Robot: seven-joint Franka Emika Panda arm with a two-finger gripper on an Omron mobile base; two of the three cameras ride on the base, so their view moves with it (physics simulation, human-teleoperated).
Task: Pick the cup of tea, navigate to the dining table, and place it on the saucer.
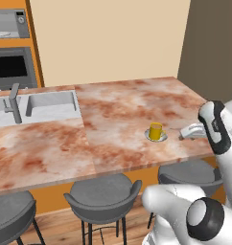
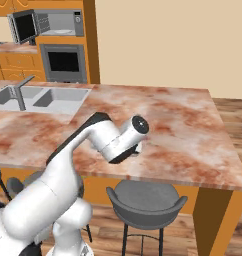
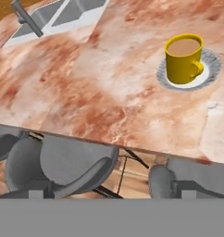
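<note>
The cup of tea (image 3: pixel 183 58) sits on the saucer (image 3: pixel 211 69). The pincer (image 1: pixel 187 132) is wide and holds nothing. A bump could spill tea on the table (image 1: pixel 118 115).

Even, bright rendered light without glare; soft, faint shadows on the counter (image 1: pixel 118 119); all views slightly blurry and low-resolution.
</note>
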